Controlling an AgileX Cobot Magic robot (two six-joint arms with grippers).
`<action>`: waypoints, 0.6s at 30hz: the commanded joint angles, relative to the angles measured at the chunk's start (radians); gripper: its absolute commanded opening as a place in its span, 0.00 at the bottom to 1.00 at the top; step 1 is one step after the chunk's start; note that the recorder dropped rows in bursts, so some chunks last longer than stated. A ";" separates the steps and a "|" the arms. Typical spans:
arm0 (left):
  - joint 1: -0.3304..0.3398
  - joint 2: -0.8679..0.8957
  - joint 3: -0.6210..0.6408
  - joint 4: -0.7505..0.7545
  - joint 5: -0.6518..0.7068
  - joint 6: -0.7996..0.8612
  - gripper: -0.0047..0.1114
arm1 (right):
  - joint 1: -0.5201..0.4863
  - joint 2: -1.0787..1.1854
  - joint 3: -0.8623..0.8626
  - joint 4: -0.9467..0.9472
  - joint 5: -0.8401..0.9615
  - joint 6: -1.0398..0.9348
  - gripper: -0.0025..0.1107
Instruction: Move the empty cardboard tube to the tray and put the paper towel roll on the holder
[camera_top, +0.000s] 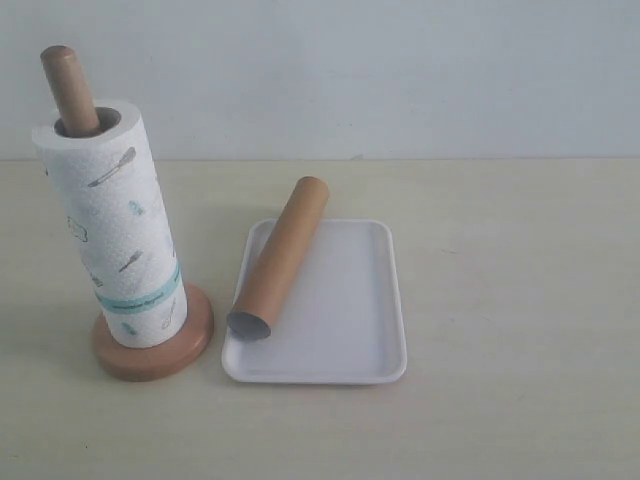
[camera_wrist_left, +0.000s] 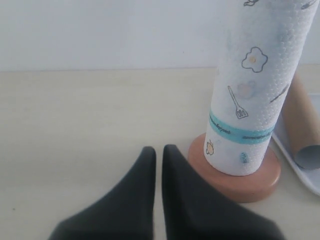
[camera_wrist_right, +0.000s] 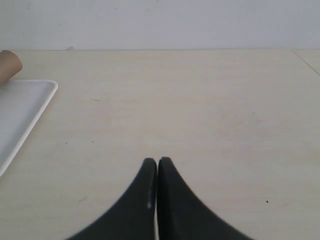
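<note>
Though apart, one roll, one tube.

The paper towel roll stands on the holder, left of the tray holding the cardboard tube

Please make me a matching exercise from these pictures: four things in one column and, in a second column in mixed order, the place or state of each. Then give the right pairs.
Things
1. paper towel roll
2. cardboard tube
3. holder
4. right pincer

Places or states
a. lies slanted on the tray, far end past its rim
b. shut, holding nothing
c. white, stands upright, teal band low
d. wooden, its top sticks out above the roll

Pairs: 1-c, 2-a, 3-d, 4-b
</note>
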 joint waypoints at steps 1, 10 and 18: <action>-0.003 -0.002 0.003 0.002 0.000 0.004 0.08 | -0.007 -0.005 0.000 0.002 -0.004 -0.003 0.02; -0.003 -0.002 0.003 0.002 0.000 0.004 0.08 | -0.007 -0.005 0.000 0.002 -0.004 -0.002 0.02; -0.003 -0.002 0.003 0.002 0.000 0.004 0.08 | -0.007 -0.005 0.000 0.002 -0.004 0.001 0.02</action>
